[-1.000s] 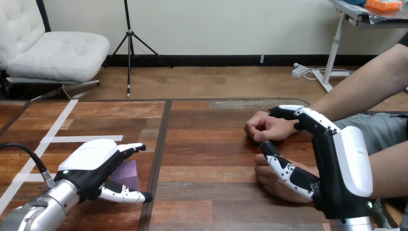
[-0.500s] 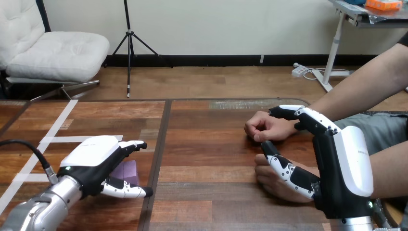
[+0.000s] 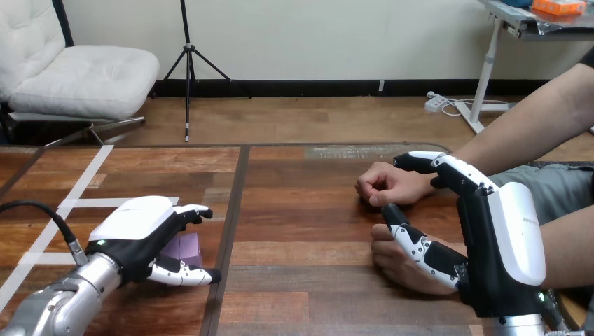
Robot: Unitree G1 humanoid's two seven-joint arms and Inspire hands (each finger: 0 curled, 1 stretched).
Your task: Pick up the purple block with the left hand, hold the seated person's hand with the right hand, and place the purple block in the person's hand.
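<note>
Lower left of the frame, left hand [image 3: 133, 234] sits over the purple block [image 3: 188, 248] on the table [image 3: 301, 210], can't tell if it's gripping. Right hand [image 3: 490, 238] is spread open, thumb over the person's lower hand [image 3: 396, 264], not wrapped. Lift now and the block probably slips out.

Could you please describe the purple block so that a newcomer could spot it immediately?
Look at the left half of the wooden table, beside the dark seam down its middle. There the robot's left hand partly covers a small purple block, the only purple thing on the table.
</note>
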